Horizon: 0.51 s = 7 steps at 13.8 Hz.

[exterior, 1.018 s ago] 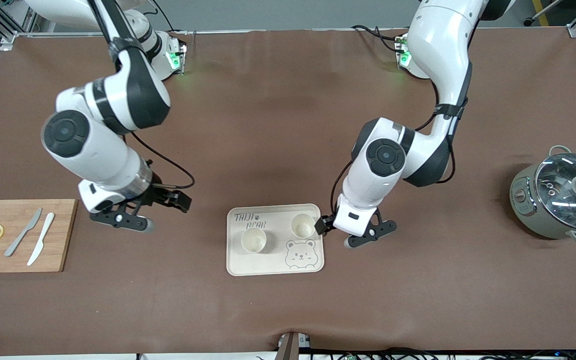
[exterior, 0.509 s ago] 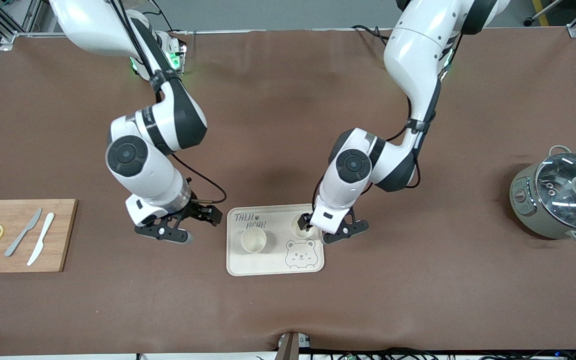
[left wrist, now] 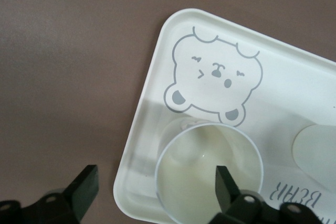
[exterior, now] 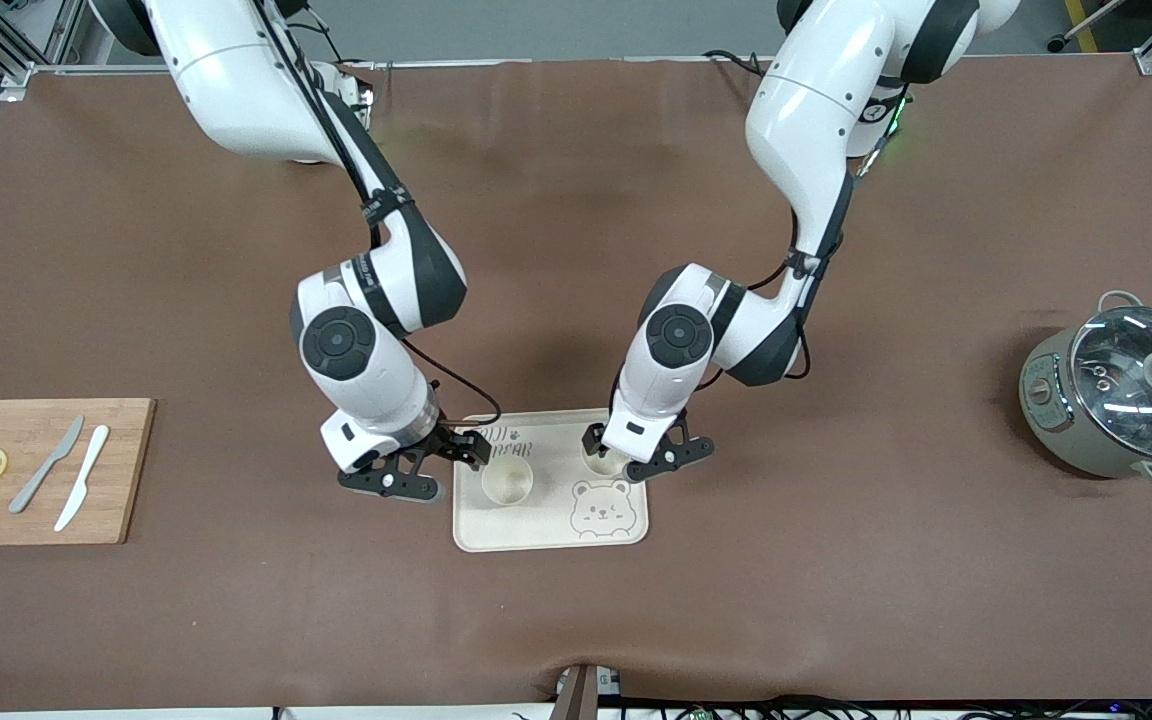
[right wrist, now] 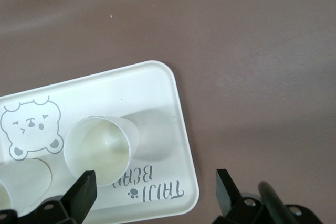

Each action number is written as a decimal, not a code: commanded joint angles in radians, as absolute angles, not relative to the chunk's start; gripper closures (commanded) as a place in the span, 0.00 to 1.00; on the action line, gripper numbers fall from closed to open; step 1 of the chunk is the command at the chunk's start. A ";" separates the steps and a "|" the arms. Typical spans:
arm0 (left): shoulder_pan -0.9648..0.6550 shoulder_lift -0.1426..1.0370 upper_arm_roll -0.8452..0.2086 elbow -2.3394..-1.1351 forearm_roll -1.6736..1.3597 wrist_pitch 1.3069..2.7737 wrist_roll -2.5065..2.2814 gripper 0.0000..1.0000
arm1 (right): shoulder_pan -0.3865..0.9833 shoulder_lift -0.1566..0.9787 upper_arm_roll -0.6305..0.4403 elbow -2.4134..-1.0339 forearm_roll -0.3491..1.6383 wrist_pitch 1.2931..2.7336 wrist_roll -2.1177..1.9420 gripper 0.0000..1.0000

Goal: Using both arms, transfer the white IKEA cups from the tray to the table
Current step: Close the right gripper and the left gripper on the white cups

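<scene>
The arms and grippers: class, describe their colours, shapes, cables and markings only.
Both arms, left arm and right arm, have glossy white rounded shells with black joint bands, round black caps and thin black cables. The left gripper and right gripper are small, black, two-fingered. No markings visible.

Both arms have swung in toward the tray (exterior: 546, 535). The right gripper (exterior: 436, 470), a second ago over bare surface near the cutting board, now sits at the tray's edge beside one cup (exterior: 507, 481). The left gripper (exterior: 626, 452) has moved from beside the tray to over the other cup (exterior: 598, 462), fingers spread around it.
</scene>
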State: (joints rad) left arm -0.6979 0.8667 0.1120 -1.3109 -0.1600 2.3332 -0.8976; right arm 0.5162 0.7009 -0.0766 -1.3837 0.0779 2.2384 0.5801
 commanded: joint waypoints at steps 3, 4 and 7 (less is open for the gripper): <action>-0.704 0.873 0.123 -1.295 -0.181 2.347 -0.914 0.74 | 0.531 0.776 -0.086 -1.339 0.080 2.304 0.595 0.00; -0.704 0.871 0.123 -1.295 -0.181 2.350 -0.914 0.82 | 0.531 0.794 -0.086 -1.327 0.080 2.318 0.597 0.00; -0.706 0.867 0.123 -1.293 -0.181 2.352 -0.919 1.00 | 0.538 0.841 -0.086 -1.289 0.078 2.338 0.600 0.00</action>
State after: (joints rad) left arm -0.6976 0.8670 0.1132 -1.3050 -0.1600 2.3461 -0.9047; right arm 0.5235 0.7944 -0.0769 -1.3503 0.0779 2.3344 0.5804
